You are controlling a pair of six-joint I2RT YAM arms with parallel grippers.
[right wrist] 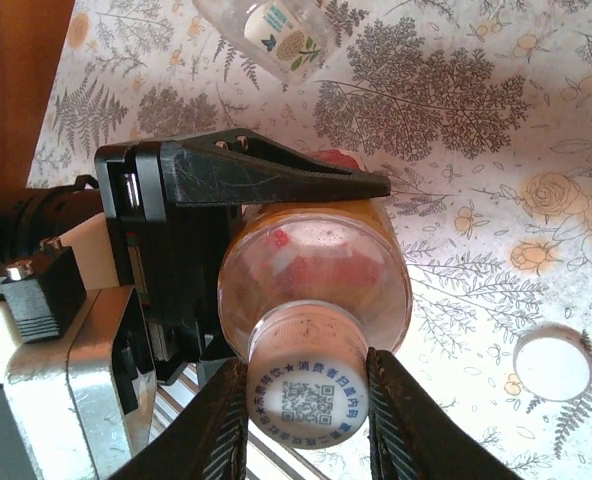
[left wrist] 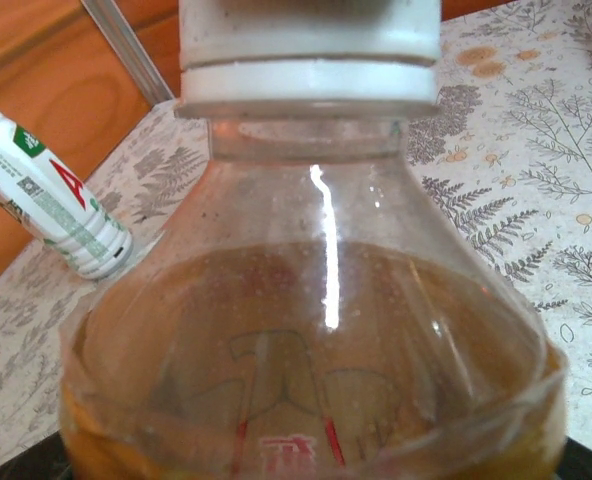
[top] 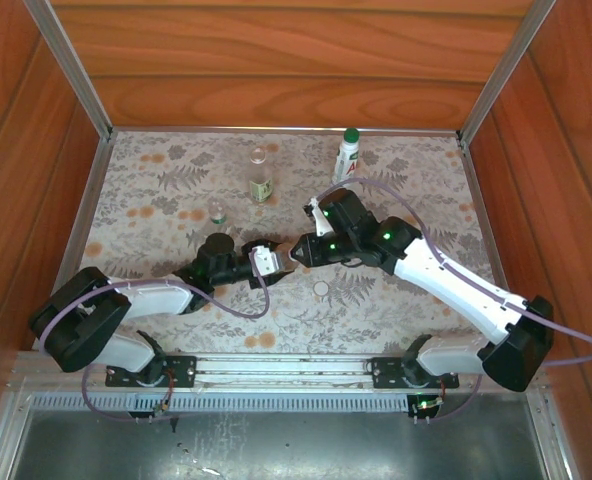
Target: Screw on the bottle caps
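The amber bottle (right wrist: 316, 270) with a red label is held at a tilt above the mat, near the table's middle. My left gripper (top: 268, 258) is shut on its body; one black finger (right wrist: 266, 175) lies along the upper side. A white cap (right wrist: 306, 395) with a printed code sits on the neck, and my right gripper (right wrist: 306, 405) is opening around it, a finger at each side. In the left wrist view the amber bottle (left wrist: 316, 330) looms close, its white cap (left wrist: 309, 60) at the top. A loose white cap (top: 321, 288) lies on the mat just in front.
A white bottle (top: 348, 157) with a dark green cap (top: 351, 135) stands at the back right. A clear green-labelled bottle (top: 261, 187) and a tiny clear one (top: 217, 212) stand behind the left gripper. Wooden walls close in three sides.
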